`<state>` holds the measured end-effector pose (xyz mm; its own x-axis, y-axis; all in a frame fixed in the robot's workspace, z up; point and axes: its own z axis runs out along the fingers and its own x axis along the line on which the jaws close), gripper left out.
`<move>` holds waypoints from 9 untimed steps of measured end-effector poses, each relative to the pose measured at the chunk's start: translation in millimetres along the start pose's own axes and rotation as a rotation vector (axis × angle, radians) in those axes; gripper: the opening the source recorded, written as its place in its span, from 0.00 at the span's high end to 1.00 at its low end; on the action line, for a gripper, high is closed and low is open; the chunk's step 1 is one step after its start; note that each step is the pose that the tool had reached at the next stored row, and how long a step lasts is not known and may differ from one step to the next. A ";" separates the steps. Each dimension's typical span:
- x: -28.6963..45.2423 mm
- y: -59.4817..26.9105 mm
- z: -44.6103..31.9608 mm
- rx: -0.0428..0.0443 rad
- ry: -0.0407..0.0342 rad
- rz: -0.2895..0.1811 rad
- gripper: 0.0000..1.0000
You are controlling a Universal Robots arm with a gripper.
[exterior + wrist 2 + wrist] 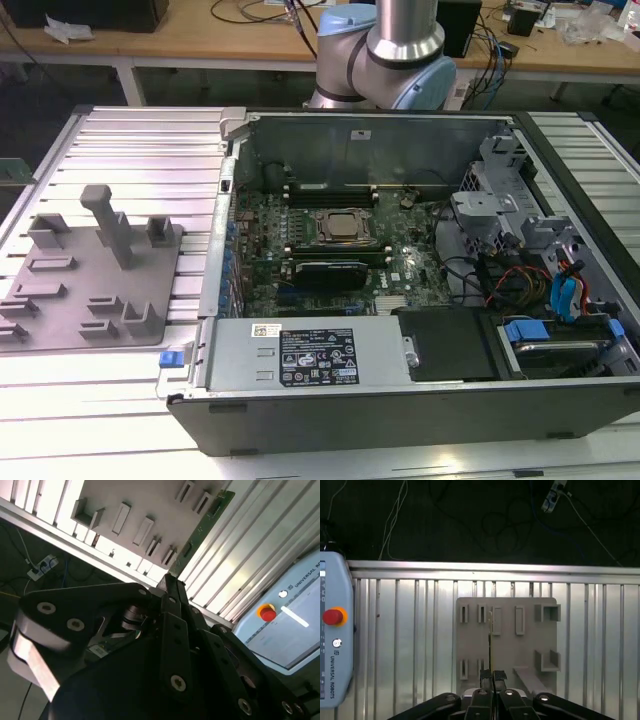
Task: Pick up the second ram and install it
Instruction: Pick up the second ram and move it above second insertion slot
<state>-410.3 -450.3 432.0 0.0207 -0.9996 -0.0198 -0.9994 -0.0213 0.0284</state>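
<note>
- Second wrist view: the jaws were clenched on one end of the second ram, a thin green stick poised over the grey holder tray.
- It looked light, stiff and fragile; its edges seemed safest to grip.

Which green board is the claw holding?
The skinny green stick, pinched by the gripper above the grey tray. The big green board lies flat inside the computer case.
</note>
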 end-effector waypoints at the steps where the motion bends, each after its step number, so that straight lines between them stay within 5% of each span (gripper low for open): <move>1: 0.1 -5.7 -0.2 0.0000 0.0000 0.000 0.91; 5: 0.6 -30.2 -0.9 -0.0002 0.0000 0.000 0.91; 8: 1.3 -62.6 -1.8 -0.0009 0.0000 0.000 0.91; 9: 1.4 -67.1 -1.9 -0.0009 -0.0001 0.000 0.91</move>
<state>-343.2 -450.2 432.0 0.0206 -0.9996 -0.0198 -0.9993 -0.0211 0.0293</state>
